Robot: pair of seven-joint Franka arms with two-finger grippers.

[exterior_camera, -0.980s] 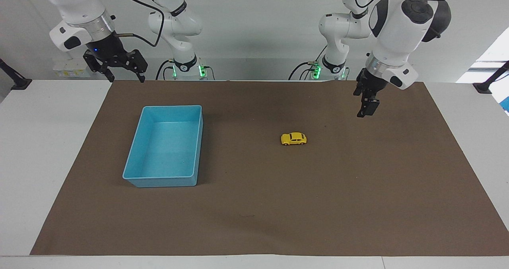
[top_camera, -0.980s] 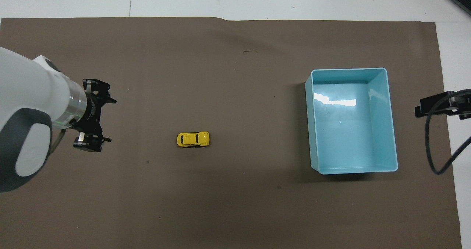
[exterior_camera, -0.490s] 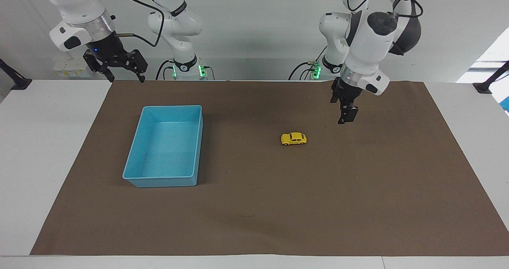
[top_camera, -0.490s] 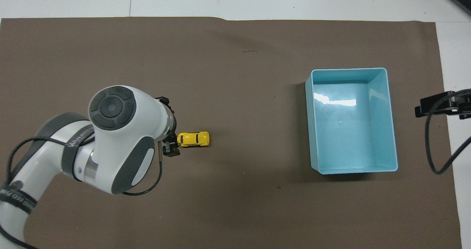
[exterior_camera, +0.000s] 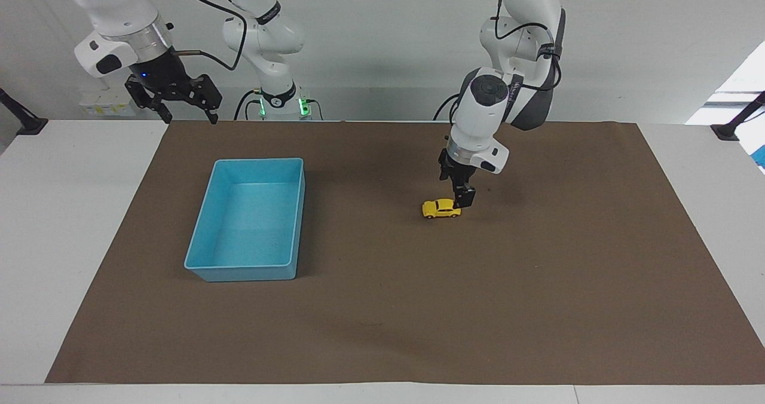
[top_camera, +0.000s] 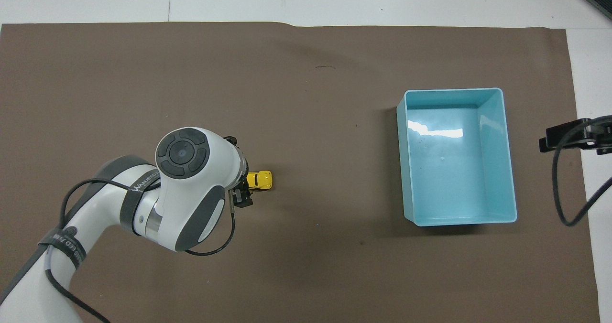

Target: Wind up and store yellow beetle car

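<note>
A: Yellow beetle car (exterior_camera: 441,208) sits on its wheels on the brown mat (exterior_camera: 382,332), in the mat's middle stretch, somewhat toward the left arm's end of the table (exterior_camera: 60,225). Well apart from every mat edge.

B: And the left gripper (exterior_camera: 465,199)?

A: Over the end of the car that points toward the left arm's end of the table. Facing view shows one black finger overlapping that end. From overhead, the arm's wrist covers that end of the car and only a bit of the gripper shows (top_camera: 242,195). Fingers are spread; nothing is pinched. Touching or just short of the car, I cannot tell.

B: Is the car lifted?

A: No, flat on the mat, long axis running along the table's length.

B: The blue bin (exterior_camera: 203,236)?

A: Toward the right arm's end of the mat, well apart from the car, open side up, nothing in it. Roughly as near to the robots as the car.

B: The right gripper (exterior_camera: 182,114)?

A: Waits up in the air over the middle of the mat's edge at the right arm's end, fingers spread, holding nothing. In the overhead view only its tip shows, at the picture's edge (top_camera: 557,139).
</note>
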